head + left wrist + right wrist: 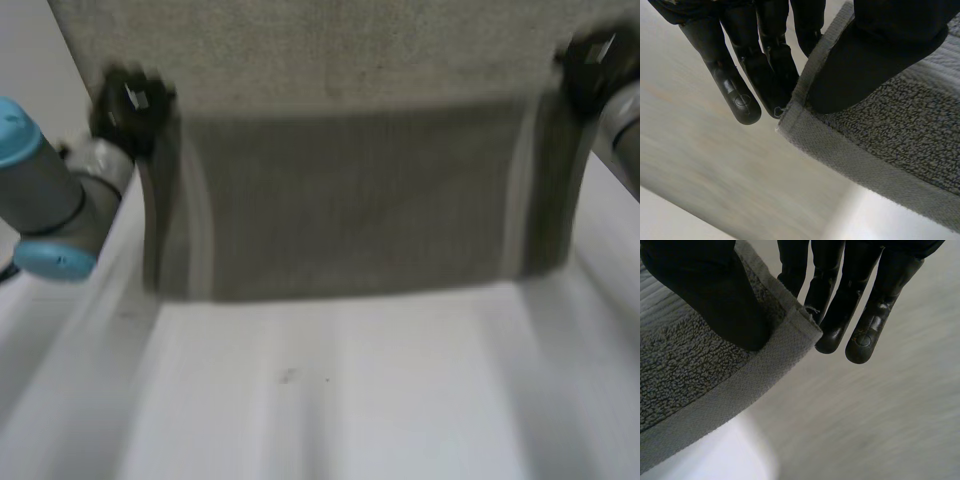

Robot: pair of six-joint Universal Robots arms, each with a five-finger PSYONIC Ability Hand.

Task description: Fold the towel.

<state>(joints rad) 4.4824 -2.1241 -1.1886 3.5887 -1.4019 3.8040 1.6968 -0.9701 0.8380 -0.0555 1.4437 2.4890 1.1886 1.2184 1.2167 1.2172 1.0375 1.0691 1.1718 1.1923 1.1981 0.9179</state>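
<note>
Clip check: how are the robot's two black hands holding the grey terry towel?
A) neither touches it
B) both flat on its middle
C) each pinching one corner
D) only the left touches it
C: the left hand and right hand each clamp a hemmed corner of the grey terry towel between thumb and fingers.

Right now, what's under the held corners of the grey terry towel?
Under the grey terry towel, the black left hand and black right hand each have fingers beneath a corner, thumb on top. Its hanging fold hides whatever lies behind it.
</note>
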